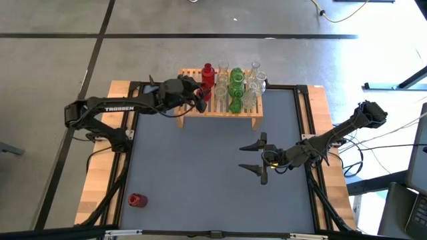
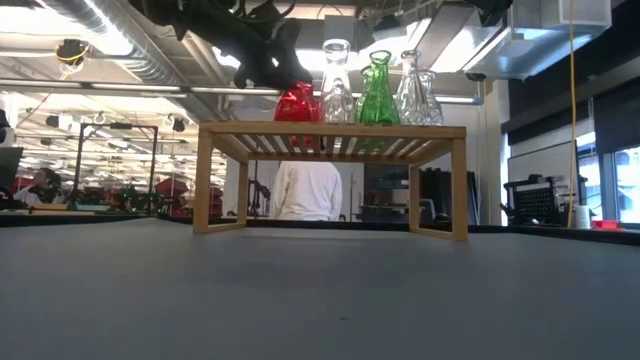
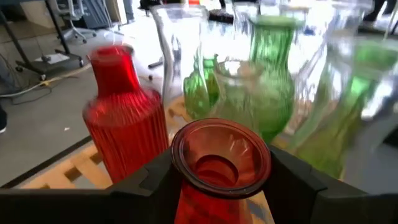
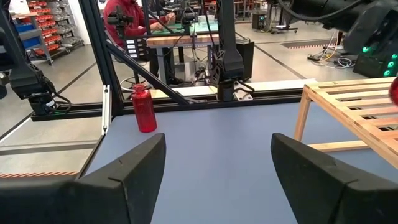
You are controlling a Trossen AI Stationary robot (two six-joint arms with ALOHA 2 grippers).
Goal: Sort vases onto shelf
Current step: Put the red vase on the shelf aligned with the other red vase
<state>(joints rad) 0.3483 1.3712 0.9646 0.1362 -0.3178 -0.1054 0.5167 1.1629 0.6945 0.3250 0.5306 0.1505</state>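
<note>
The light-wood shelf (image 1: 220, 107) stands at the table's far side and carries several vases: a ribbed red vase (image 3: 124, 124), green vases (image 3: 270, 81) and clear vases (image 1: 253, 80), all standing on its slats. My left gripper (image 1: 199, 100) is over the shelf's left part, shut on a second red vase (image 3: 221, 162), next to the ribbed one. My right gripper (image 1: 257, 157) hovers open over the table's right half, nothing between its fingers. One more red vase (image 1: 137, 199) stands on the mat near the front left corner. My left gripper pinches the red vase just below its flared rim (image 3: 180, 180), one finger on each side. The fingers (image 3: 292, 180) come nearly level from the table's left side. The vase is upright, mouth up; whether its base touches the slats I cannot tell.
The shelf's left end (image 1: 187, 110) has bare slats near the held vase. The dark mat (image 1: 200, 173) between the shelf and the front edge holds only the lone red vase. A person in white (image 2: 308, 190) stands beyond the table, behind the shelf.
</note>
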